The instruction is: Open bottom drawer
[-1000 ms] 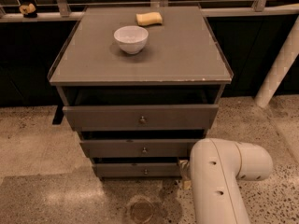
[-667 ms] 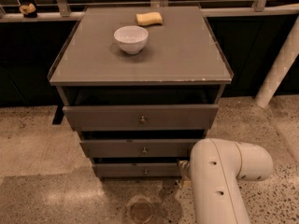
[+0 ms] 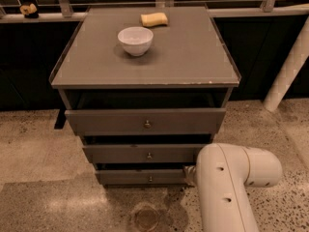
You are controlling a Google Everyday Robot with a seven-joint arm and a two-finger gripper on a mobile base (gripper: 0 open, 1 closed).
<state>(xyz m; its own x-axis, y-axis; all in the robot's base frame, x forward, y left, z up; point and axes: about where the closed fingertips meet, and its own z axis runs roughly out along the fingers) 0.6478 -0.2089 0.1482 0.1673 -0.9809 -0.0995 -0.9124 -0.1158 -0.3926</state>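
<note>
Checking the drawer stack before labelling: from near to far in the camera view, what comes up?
Near to far: bottom drawer, middle drawer, top drawer, white bowl, yellow sponge. The gripper sits at the bottom drawer's right end, mostly hidden behind the arm.

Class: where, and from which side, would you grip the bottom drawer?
Its small central knob, approached straight from the front: the bottom drawer is otherwise flat-fronted. The gripper is by its right end, mostly hidden behind the arm.
</note>
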